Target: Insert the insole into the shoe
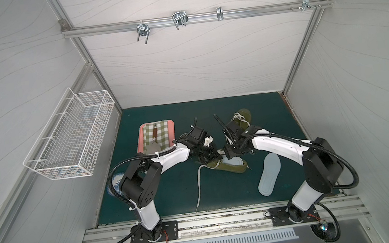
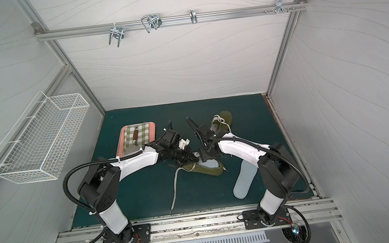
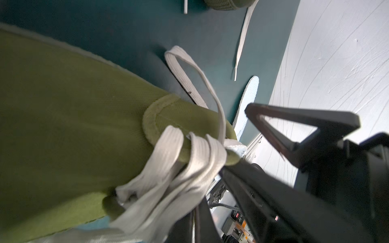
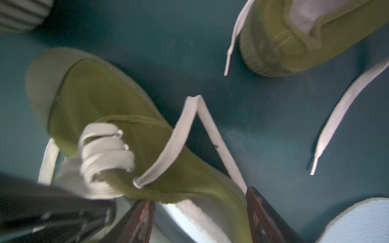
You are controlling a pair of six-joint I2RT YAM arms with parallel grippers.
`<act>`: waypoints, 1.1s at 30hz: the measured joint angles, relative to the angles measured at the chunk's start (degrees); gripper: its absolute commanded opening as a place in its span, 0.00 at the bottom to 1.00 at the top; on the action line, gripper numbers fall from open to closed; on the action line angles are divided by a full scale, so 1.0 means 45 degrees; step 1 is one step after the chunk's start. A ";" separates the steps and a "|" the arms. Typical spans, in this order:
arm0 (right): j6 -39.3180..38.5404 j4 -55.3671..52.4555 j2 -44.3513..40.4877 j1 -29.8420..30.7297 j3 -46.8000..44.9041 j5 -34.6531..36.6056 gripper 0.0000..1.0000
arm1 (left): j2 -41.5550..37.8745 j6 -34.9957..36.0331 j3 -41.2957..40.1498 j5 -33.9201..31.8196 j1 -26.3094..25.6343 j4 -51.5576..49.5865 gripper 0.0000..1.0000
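Operator: Right end effector [image 4: 197, 197] sits closest, at the bottom edge of the right wrist view. Status?

Engineer: Its fingers [image 4: 261, 212] stand apart, straddling the collar of the shoe [image 4: 101, 98]. Nothing is pinched between them. Left end effector [image 3: 229, 169] is closed on the tip of the tongue [image 3: 185, 126], with the laces [image 3: 168, 160] bunched against it. This appears to hold the opening up.

Operator: Location of the insole [image 1: 237, 161]?

Engineer: It lies inside the shoe, at centre frame in both top views. Its pale heel section shows through the opening. The forward section is hidden under the tongue, so seating at the toe cannot be confirmed. A loose insole [image 1: 269, 174] lies flat on the counter [image 1: 171, 192] at lower right, near the shoe's heel and not touching it. A second shoe [image 1: 242, 118] lies further up the frame.

Operator: Handling characteristics?

Engineer: Judged from its look, it is thin, light, soft foam with a textured face. Expect it to bend and buckle if pushed endwise from the heel. It is probably neither fragile nor slippery.

Operator: Recommended hold?

Engineer: Pinch the heel edge, or one side edge near the arch, with a shallow bite. Press down on the flat heel area to seat it. The canvas upper looks equally soft and will likely collapse, so hold the tongue raised. Watch the laces, which may snag a finger.
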 measured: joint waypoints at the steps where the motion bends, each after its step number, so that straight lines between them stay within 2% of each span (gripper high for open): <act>1: -0.0010 0.0034 0.0000 -0.0083 0.0000 0.0117 0.69 | -0.0019 0.0000 0.0000 0.0000 0.0000 -0.0005 0.00; 11: -0.0141 0.0155 0.0005 -0.0214 -0.0146 0.1627 0.69 | -0.0131 0.0029 0.0000 0.0005 0.0019 -0.0005 0.00; 23: -0.0957 -0.0952 0.0005 -0.0209 -0.0146 0.3167 0.70 | -0.0131 0.0058 0.0000 0.0044 0.0117 0.0005 0.00; 33: -0.2511 -0.2327 0.0413 -0.0049 0.0529 0.3764 0.73 | -0.0131 0.0063 0.0000 0.0097 0.0121 0.0005 0.00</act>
